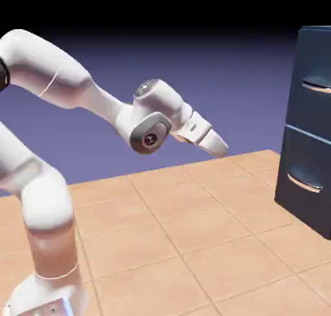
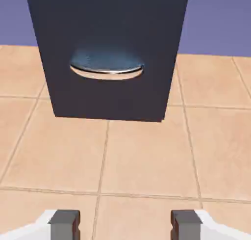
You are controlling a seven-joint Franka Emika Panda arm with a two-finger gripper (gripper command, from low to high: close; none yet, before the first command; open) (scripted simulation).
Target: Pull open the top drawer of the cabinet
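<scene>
The gripper (image 1: 218,147) hangs over the tiled table (image 1: 194,243), jaws apart and empty — well apart from the cabinet (image 1: 310,127) at the table's right edge; the top drawer (image 1: 317,82) sits flush, closed.

Glossy white rounded arm (image 1: 58,82), grey-tipped hand (image 1: 222,148).

Tan tiled floor (image 1: 194,237) with thin grout lines; plain blue-violet backdrop (image 1: 213,69), darkening toward top.
</scene>
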